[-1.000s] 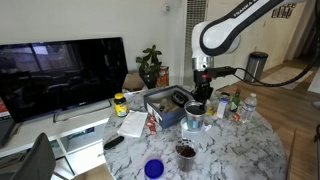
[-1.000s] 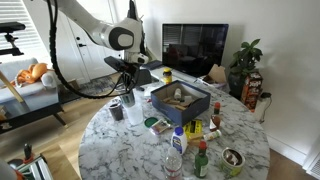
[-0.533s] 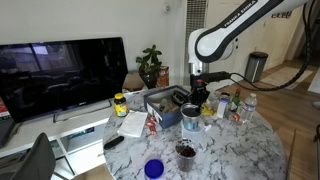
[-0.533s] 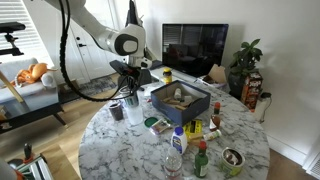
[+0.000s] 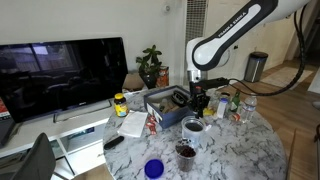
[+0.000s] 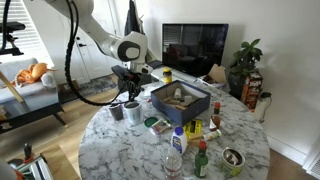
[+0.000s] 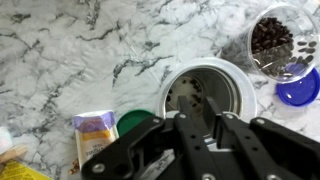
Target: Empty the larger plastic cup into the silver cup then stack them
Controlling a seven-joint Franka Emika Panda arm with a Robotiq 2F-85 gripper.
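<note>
In the wrist view a wide cup stands on the marble table, with the pale rim of the larger plastic cup (image 7: 236,70) around the shiny grey inside of the silver cup (image 7: 185,95). The two look nested, and dark bits lie at the bottom. My gripper (image 7: 212,102) is right above them, its fingers close together over the near rim, which they hide. In both exterior views the gripper (image 5: 197,112) (image 6: 131,97) reaches straight down onto the nested cups (image 5: 193,127) (image 6: 132,110).
A dark cup with brownish contents (image 7: 275,40) (image 5: 185,152) (image 6: 116,111) and a small vivid blue lid (image 7: 300,90) (image 5: 154,168) stand close by. A blue box (image 5: 165,102) (image 6: 180,100), a green lid (image 7: 135,122), a yellow packet (image 7: 95,125) and bottles (image 6: 175,160) crowd the table.
My gripper has moved down with the cup, from held above the larger plastic cup to resting inside it.
</note>
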